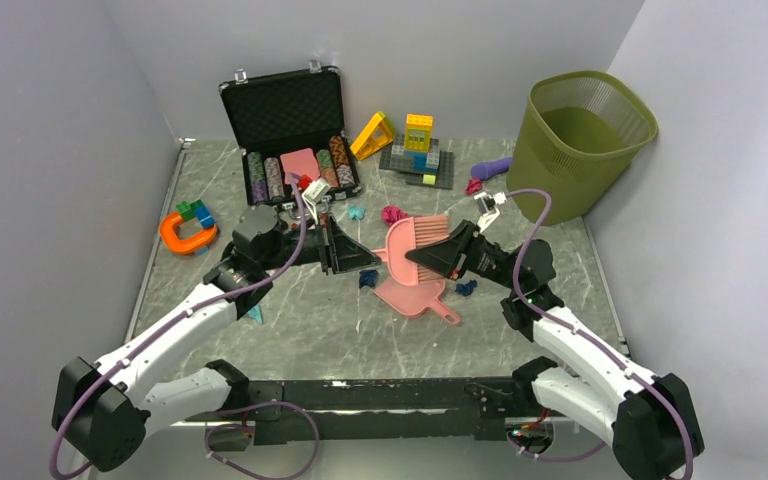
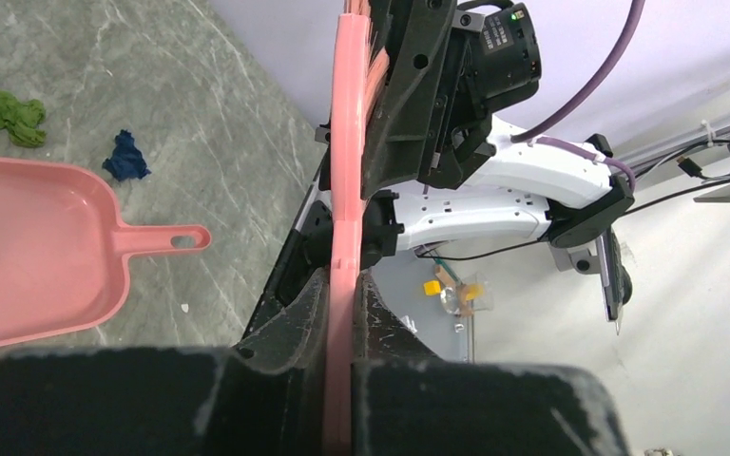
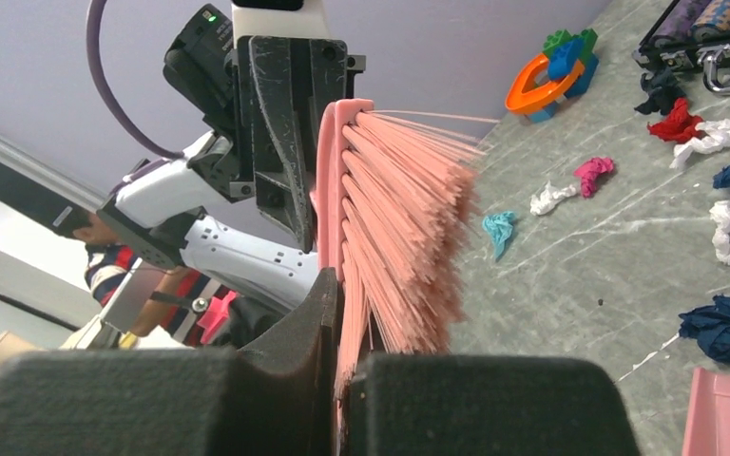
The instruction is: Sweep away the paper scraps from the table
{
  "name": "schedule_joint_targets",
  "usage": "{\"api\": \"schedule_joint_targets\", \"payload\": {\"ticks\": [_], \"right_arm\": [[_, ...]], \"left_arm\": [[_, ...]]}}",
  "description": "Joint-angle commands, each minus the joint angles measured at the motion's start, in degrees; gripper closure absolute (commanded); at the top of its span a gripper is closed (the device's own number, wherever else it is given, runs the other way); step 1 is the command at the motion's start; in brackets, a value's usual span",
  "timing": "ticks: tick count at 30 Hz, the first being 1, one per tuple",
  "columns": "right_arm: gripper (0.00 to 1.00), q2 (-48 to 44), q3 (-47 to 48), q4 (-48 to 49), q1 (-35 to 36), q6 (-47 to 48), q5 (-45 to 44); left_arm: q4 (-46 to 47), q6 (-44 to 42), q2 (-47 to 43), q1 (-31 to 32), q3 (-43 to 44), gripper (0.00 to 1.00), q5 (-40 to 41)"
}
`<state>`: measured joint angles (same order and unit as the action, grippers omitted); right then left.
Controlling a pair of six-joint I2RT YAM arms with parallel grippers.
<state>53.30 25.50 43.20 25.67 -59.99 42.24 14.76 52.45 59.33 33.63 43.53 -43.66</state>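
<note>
From above, both arms reach to the middle of the table [image 1: 290,330] and meet at a pink brush [image 1: 418,238]. The left gripper [image 1: 355,250] pinches its handle end and the right gripper [image 1: 422,258] pinches it from the other side, near the bristles. A pink dustpan [image 1: 415,296] lies flat just below the brush. The paper scraps [image 1: 393,214] are spread around it: magenta and teal ones behind the brush, dark blue ones at both sides of the dustpan, more near the open case [image 1: 285,125].

In the left wrist view, the left gripper [image 2: 342,294] has its two fingers pressed on the thin pink handle of the brush [image 2: 345,171]. The right gripper [image 2: 418,85] grips the same brush further up. On the table [image 2: 200,114] the dustpan [image 2: 28,247] lies at the left, with a green scrap and a dark blue scrap [image 2: 125,157] beside it.

In the right wrist view, the right gripper [image 3: 347,323] is closed on the brush [image 3: 399,218], bristles pointing right. The left gripper [image 3: 285,123] clamps the back of the brush. The paper scraps [image 3: 591,174] lie loose on the table [image 3: 580,285]: teal, white, magenta, red and dark blue, none touching the bristles
</note>
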Motion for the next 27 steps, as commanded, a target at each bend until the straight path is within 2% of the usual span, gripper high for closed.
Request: {"api": "schedule_joint_targets", "payload": {"ticks": [1, 3, 4, 5, 8, 11, 15, 17, 18, 20, 21, 22, 23, 24, 25, 27], "right_arm": [[1.00, -1.81, 3.18, -2.26, 0.21, 3.58, 0.66], [1.00, -2.15, 2.89, -2.21, 0.26, 3.50, 0.93], [1.00, -2.27, 2.73, -2.12, 0.26, 3.36, 0.85], [1.00, -2.36, 2.58, -2.04, 0.26, 3.21, 0.83], [1.00, -2.36, 2.24, -1.21, 0.25, 2.66, 0.83], [1.00, -2.25, 2.03, -0.82, 0.28, 2.18, 0.91], [1.00, -2.22, 2.10, -0.83, 0.42, 1.92, 1.01], [1.00, -2.07, 2.02, -0.85, 0.56, 1.85, 1.00], [1.00, -2.09, 1.95, -0.77, 0.60, 1.81, 0.93], [1.00, -2.00, 1.87, -0.67, 0.78, 1.71, 0.79], [0.94, -2.08, 1.83, -0.71, 0.76, 1.76, 0.75], [0.78, -2.25, 1.88, -1.43, 0.76, 2.03, 0.55], [0.52, -2.61, 2.02, -2.62, 0.78, 2.51, 0.23], [0.30, -3.13, 2.23, -4.80, 0.78, 3.41, -0.62], [0.15, -4.05, 2.80, -8.76, 0.82, 4.99, -1.76], [0.05, -6.21, 4.44, -18.36, 0.76, 9.89, -5.21]], "left_arm": [[-2.68, -3.42, -1.90, 0.29, 3.58, 0.97, -0.42], [-4.03, -4.49, -2.36, 0.27, 4.15, 0.68, -0.11], [-4.29, -4.69, -2.64, 0.27, 4.18, 0.61, 0.09], [-4.19, -4.72, -2.89, 0.30, 4.11, 0.59, 0.08], [-3.78, -4.33, -3.34, 0.30, 3.85, 0.64, 0.33], [-3.15, -3.93, -3.11, 0.30, 3.57, 0.75, 0.10], [-1.81, -2.88, -2.82, 0.26, 3.06, 0.75, -0.10], [-1.14, -2.33, -2.63, 0.25, 3.16, 0.79, -0.07], [-0.98, -2.20, -2.47, 0.25, 3.22, 0.82, -0.04], [-0.93, -2.08, -2.38, 0.23, 3.51, 0.99, 0.17], [-1.33, -2.21, -2.40, 0.28, 3.53, 1.00, 0.62], [-2.53, -2.42, -2.62, 0.23, 3.60, 1.00, 1.41], [-4.71, -3.11, -3.01, 0.22, 3.84, 1.00, 3.06], [-7.27, -4.36, -3.61, 0.14, 4.02, 1.00, 5.14], [-10.15, -5.71, -4.38, -0.06, 4.13, 1.00, 7.32], [-18.92, -9.50, -6.51, -0.84, 4.85, 1.00, 12.40]]}}
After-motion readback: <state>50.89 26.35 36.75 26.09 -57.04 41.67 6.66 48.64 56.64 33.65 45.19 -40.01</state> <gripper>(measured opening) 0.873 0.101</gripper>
